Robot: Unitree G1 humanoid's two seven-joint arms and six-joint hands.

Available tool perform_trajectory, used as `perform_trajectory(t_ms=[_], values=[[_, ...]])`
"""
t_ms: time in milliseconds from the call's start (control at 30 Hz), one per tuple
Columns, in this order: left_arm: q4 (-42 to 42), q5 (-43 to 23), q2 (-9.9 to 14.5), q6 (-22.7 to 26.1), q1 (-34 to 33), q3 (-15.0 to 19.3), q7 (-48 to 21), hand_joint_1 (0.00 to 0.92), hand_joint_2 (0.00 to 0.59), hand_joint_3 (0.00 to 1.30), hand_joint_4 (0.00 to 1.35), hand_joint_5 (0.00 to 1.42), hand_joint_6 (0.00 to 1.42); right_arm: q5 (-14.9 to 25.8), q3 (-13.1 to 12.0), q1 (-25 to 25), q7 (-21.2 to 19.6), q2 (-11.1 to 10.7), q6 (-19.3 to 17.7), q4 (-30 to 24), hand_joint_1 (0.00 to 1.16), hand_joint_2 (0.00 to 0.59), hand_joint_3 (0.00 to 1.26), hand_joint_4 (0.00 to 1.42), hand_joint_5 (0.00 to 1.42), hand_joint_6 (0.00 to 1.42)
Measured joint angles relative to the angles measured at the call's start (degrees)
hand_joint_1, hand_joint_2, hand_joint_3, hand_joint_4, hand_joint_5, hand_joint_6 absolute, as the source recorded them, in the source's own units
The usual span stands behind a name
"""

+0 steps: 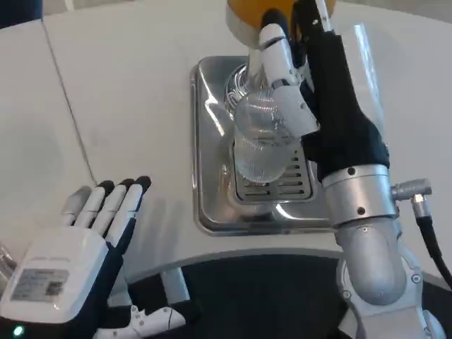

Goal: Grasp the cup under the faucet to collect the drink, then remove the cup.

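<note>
Head view. Clear ribbed cup [260, 141] standing upright on slotted grate of steel drip tray [212, 141], directly below faucet [272, 42] of dispenser with orange tank [247, 13] at top edge. Placed there, by judgement, so the stream lands inside and any spill drains through the grate. No liquid discernible in cup; glass too reflective to be sure.

Right hand [293, 78] reaching in from the right, forearm sloping across tray's right side, white fingers [279, 60] held open well above the cup, near the tap. No contact with the cup. Whether touching the black tap lever [305, 15], cannot tell. Position suggests a reach for the tap lever, collecting not yet begun.

Left hand [78, 247] held at left above white table [127, 85], well apart from tray, fingers straight and side by side pointing forward, thumb out to the side near table edge, holding nothing. Waiting, by judgement, out of the working arm's way.

Writing: small label with a code square on back of left hand, text too small to read. Green light at bottom left corner of that hand. No brand legible on dispenser, tray or cup.
</note>
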Motion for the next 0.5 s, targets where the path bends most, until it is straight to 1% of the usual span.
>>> perform_trajectory(t_ms=[167,267,300,433,500], values=[[0.0,0.0,-0.1,0.0,-0.3,-0.4,-0.2,0.0,0.003,0.0,0.0,0.0,0.01,0.1,0.3,-1.2,2.0,-0.2,2.0,-0.3,0.0,0.586,0.0,0.0,0.0,0.0],[0.2,0.0,-0.2,0.2,-0.3,-0.4,-0.2,0.0,0.003,0.0,0.0,0.0,0.01,-2.2,1.3,-2.2,3.4,-1.4,4.5,-1.1,0.0,0.586,0.0,0.0,0.0,0.0],[0.5,0.0,-0.2,0.3,-0.3,-0.4,-0.2,0.0,0.003,0.0,0.0,0.0,0.01,-3.9,1.8,-2.7,4.3,-2.1,5.9,-1.5,0.0,0.586,0.0,0.0,0.0,0.0],[1.3,-0.1,-0.2,0.5,-0.7,-0.4,-0.2,0.0,0.002,0.0,0.0,0.0,0.01,-5.2,2.7,-3.2,5.6,-2.3,8.5,-2.6,0.0,0.586,0.0,0.0,0.0,0.0],[1.6,-0.5,-0.2,0.5,-0.9,-0.3,-0.2,0.0,0.002,0.0,0.0,0.0,0.01,-5.5,3.1,-3.2,5.6,-2.2,8.7,-2.7,0.0,0.586,0.0,0.0,0.0,0.0]])
